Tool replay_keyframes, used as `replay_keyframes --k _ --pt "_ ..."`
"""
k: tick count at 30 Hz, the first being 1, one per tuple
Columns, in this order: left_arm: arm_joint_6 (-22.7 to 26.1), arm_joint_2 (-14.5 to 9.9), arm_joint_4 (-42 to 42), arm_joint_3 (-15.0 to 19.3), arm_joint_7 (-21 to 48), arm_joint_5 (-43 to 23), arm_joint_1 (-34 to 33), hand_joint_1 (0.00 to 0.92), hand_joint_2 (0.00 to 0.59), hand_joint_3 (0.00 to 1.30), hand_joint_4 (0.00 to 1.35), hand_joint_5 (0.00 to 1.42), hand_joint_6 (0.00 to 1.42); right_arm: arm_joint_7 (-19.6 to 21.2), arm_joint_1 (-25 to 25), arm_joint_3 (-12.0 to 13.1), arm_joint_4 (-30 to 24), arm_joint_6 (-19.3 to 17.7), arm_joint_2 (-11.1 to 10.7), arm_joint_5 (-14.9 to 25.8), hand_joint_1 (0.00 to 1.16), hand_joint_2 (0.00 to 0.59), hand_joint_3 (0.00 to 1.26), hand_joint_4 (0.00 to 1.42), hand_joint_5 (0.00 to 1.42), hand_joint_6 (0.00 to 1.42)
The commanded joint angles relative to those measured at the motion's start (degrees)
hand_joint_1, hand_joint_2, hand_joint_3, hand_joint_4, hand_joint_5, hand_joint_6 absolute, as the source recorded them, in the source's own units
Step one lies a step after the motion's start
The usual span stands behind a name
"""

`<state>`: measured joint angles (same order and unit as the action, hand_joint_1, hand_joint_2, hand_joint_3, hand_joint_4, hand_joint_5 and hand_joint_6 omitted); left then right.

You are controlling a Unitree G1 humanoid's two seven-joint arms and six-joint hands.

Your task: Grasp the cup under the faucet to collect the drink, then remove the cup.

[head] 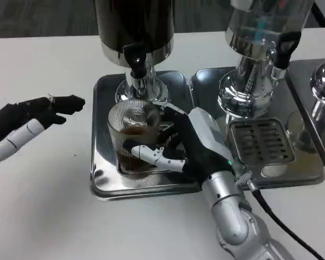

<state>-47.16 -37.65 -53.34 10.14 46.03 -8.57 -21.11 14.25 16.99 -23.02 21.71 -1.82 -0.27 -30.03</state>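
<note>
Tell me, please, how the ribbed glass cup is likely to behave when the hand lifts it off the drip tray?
The cup looks like clear ribbed glass, so probably rigid and breakable. It holds dark drink, so tilting could spill it. The right hand wraps its side; the ribs may help against slipping.

Bright, even overhead light, glare on the steel tray, sharp focus.

White bench below, dark carpet along the far edge. To the right, a second dispenser with a clear tank on a chrome column, a black tap handle at its side. Under it, a steel drip tray with a slotted grate. At the right edge, part of another chrome base. Black cable across the bench.
</note>
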Motion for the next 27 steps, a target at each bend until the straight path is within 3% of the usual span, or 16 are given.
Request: replay_keyframes --k 1,27 --pt "0.5 -0.3 -0.3 -0.5 0.0 0.6 -0.4 0.000 0.150 0.30 0.24 0.19 0.25 2.0 -1.0 0.7 -2.0 -2.3 0.2 0.1 0.54 0.244 0.41 0.53 0.63 0.70" --pt "0.2 0.2 -1.8 -1.7 0.6 0.4 -2.0 0.000 0.155 0.27 0.24 0.19 0.25 3.5 -6.0 3.4 -8.5 -3.6 -1.2 -0.1 0.60 0.262 0.46 0.60 0.69 0.80"
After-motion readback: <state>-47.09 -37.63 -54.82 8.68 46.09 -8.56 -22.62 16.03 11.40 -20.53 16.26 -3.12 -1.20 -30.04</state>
